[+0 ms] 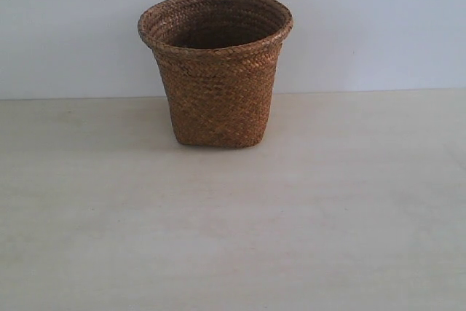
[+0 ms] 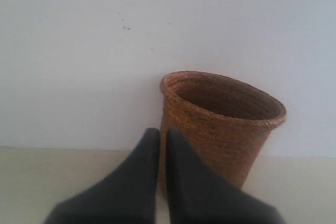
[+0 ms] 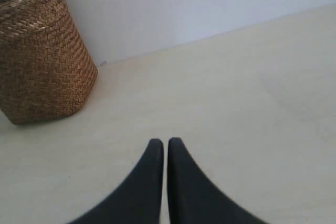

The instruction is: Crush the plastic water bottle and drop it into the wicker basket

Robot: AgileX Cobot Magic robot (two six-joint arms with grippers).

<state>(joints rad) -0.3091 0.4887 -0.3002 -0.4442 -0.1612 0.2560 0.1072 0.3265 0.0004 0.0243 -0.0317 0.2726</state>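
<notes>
The brown wicker basket [image 1: 215, 71] stands upright at the back of the pale table, close to the white wall. It also appears in the left wrist view as the wicker basket [image 2: 226, 124] and in the right wrist view as the wicker basket [image 3: 39, 51]. The plastic water bottle shows in no view; the basket's inside is dark and I cannot see into it. My left gripper [image 2: 163, 132] is shut with nothing between its black fingers, raised in front of the basket. Well above the bare table, my right gripper [image 3: 165, 142] is shut and empty. Neither gripper shows in the exterior view.
The pale wooden table [image 1: 233, 223] runs from the front edge back to a plain white wall [image 1: 364, 27]. Nothing else stands on the table in any view.
</notes>
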